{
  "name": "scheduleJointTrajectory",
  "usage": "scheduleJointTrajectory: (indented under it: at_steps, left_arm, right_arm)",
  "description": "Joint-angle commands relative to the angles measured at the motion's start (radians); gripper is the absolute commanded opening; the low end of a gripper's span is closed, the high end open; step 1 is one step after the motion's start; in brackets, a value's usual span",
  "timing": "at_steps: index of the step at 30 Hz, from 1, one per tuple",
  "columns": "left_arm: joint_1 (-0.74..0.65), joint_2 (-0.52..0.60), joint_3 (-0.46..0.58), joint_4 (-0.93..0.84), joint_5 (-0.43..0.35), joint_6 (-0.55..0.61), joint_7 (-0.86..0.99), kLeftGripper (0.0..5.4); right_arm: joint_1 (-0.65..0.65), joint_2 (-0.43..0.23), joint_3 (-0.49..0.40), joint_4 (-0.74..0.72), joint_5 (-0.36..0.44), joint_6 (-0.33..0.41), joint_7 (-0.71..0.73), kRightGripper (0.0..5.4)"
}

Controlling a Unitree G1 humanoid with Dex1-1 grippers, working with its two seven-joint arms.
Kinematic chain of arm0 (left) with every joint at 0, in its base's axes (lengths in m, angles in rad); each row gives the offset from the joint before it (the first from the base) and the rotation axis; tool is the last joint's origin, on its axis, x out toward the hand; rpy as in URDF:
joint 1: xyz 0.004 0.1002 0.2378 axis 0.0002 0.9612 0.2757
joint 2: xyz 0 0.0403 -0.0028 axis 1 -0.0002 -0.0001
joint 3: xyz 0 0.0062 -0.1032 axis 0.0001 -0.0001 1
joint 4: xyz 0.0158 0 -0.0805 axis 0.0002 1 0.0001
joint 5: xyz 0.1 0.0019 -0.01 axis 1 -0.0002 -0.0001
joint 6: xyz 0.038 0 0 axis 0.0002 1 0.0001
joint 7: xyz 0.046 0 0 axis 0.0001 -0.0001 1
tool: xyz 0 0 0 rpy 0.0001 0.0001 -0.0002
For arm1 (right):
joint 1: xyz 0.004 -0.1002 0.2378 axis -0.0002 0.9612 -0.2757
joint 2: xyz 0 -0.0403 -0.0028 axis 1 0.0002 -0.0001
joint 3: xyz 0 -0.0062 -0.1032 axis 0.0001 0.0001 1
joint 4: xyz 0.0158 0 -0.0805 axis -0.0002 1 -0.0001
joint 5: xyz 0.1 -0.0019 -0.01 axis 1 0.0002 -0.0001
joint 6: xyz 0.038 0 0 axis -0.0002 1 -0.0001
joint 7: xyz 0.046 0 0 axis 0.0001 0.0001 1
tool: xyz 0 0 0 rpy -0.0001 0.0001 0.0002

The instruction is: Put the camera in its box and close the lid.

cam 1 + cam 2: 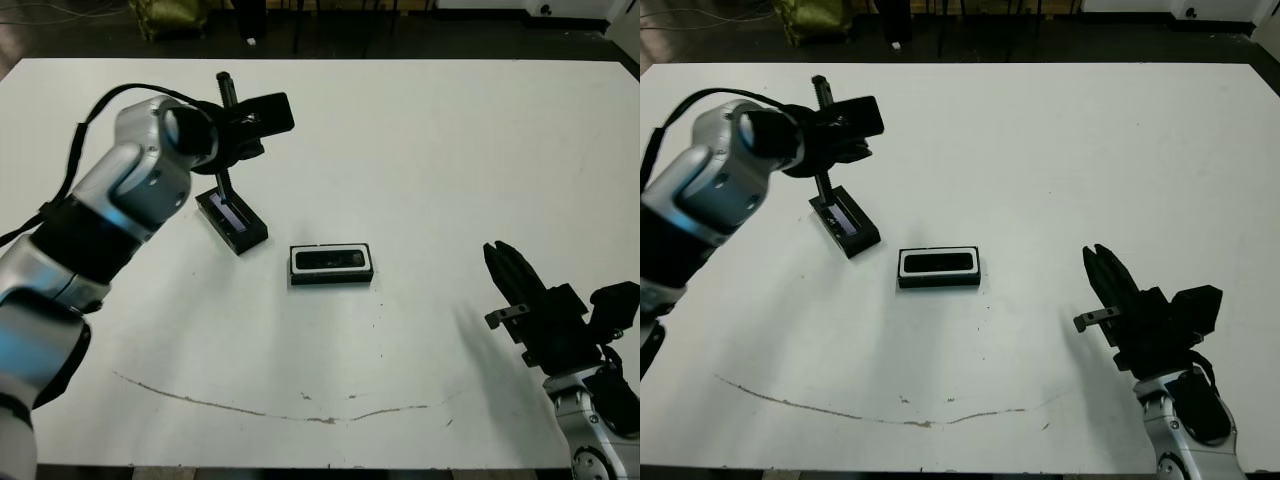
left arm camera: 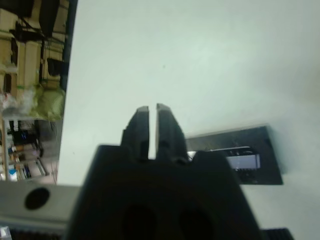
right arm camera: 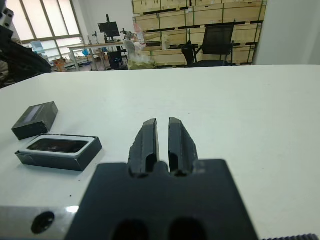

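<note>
The box (image 1: 331, 265), a black tray with a white lining, lies flat near the middle of the table. The camera (image 1: 332, 260) lies inside it as a dark oblong; it also shows in the right wrist view (image 3: 57, 145). The lid (image 1: 232, 220), black with a pale shiny strip, rests at an angle on the table just left of the box, apart from it. My left gripper (image 1: 285, 110) hovers above and beyond the lid, shut and holding nothing. My right gripper (image 1: 500, 255) stays low at the front right, well away from the box, shut and holding nothing.
A thin brown scuff line (image 1: 300, 410) runs across the table near its front edge. An olive bag (image 1: 170, 15) sits on the floor past the far edge. Bare white tabletop (image 1: 450, 150) spreads to the right of the box.
</note>
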Motion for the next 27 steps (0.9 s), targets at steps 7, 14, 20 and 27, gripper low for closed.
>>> scheduleJointTrajectory:
  at_steps: [7, 14, 20, 27]
  left_arm:
    - [0.051, -0.053, -0.016, 0.089, 0.075, -0.064, 0.036, 0.0]
    - [0.092, -0.087, -0.008, 0.108, 0.097, -0.068, 0.033, 0.0]
    - [0.079, -0.114, 0.006, 0.092, 0.079, -0.008, -0.049, 0.0]
    - [0.091, -0.108, -0.031, 0.07, 0.125, -0.003, -0.077, 0.0]
  right_arm:
    - [0.025, -0.004, 0.006, -0.008, -0.004, 0.01, -0.004, 0.02]
    - [0.027, -0.006, 0.011, -0.007, -0.013, 0.001, -0.003, 0.02]
    - [0.027, 0.001, 0.016, -0.014, -0.012, 0.012, -0.01, 0.02]
    - [0.043, 0.01, 0.022, -0.022, -0.016, -0.009, -0.013, 0.02]
